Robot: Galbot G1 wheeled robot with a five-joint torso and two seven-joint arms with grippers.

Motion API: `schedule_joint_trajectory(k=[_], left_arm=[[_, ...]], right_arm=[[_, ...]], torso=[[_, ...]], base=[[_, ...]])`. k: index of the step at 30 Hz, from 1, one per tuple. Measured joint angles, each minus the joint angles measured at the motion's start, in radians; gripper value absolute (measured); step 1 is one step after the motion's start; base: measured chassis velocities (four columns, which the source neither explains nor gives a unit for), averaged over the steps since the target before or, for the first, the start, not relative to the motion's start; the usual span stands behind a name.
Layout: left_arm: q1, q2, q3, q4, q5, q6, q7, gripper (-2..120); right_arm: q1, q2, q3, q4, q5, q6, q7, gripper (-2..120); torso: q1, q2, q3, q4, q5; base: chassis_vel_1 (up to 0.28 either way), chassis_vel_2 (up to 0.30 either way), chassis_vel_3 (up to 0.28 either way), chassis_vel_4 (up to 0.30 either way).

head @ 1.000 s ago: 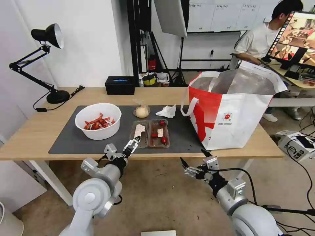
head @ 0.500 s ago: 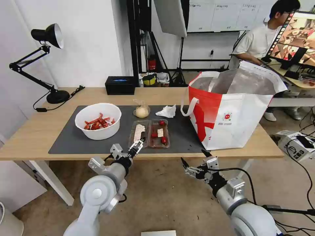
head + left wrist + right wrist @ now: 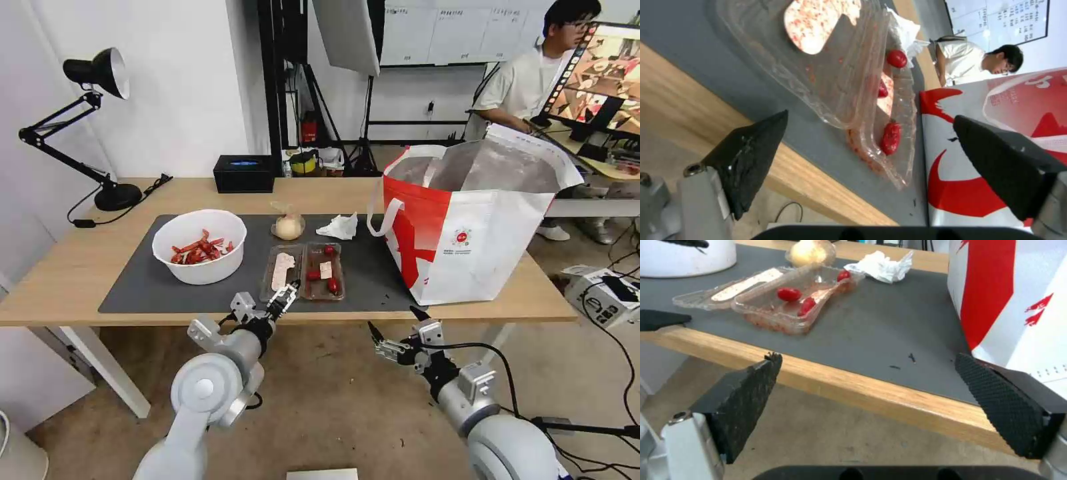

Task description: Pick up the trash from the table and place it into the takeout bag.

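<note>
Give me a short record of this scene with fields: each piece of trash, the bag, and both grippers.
bowl: on mat, chili scraps inside
tray: on mat beside bowl, near front edge
baggie: behind tray
napkin: behind tray, beside baggie
takeout bag: upright on table, mouth open, no trash seen inside
left gripper: open, at tray's near edge
right gripper: open, below table edge, in front of the bag

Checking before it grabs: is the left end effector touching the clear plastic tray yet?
Apart. In the left wrist view the left end effector is open, and grey mat shows between its fingertips and the clear plastic tray.
</note>
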Motion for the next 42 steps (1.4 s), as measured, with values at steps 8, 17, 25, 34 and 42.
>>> schedule_joint_trajectory(k=[8, 17, 25, 34, 42], left_arm=[[-0.034, -0.004, 0.015, 0.023, -0.010, -0.001, -0.008, 100], [-0.055, -0.005, 0.024, 0.042, -0.015, -0.002, -0.012, 100], [-0.070, -0.006, 0.019, 0.050, -0.021, -0.011, -0.014, 100], [-0.084, -0.008, 0.015, 0.050, -0.029, -0.031, -0.011, 100], [-0.105, -0.007, 0.013, 0.050, -0.044, -0.041, -0.009, 100]], right_arm=[[-0.004, 0.002, 0.001, -0.001, -0.005, 0.000, 0.000, 100], [-0.005, 0.003, 0.003, -0.004, -0.006, 0.000, 0.000, 100], [-0.005, 0.006, 0.001, -0.011, -0.009, 0.000, 0.000, 100], [-0.002, 0.005, -0.001, -0.017, -0.010, 0.000, 0.001, 100], [-0.003, 0.008, 0.001, -0.022, -0.012, 0.002, 0.002, 100]], torso=[[0.000, 0.000, 0.000, 0.0000, 0.0000], [0.000, 0.000, 0.000, 0.0000, 0.0000], [0.000, 0.000, 0.000, 0.0000, 0.0000], [0.000, 0.000, 0.000, 0.0000, 0.0000], [0.000, 0.000, 0.000, 0.0000, 0.0000]], base=[[0.000, 0.000, 0.000, 0.000], [0.000, 0.000, 0.000, 0.000], [0.000, 0.000, 0.000, 0.000], [0.000, 0.000, 0.000, 0.000], [0.000, 0.000, 0.000, 0.000]])
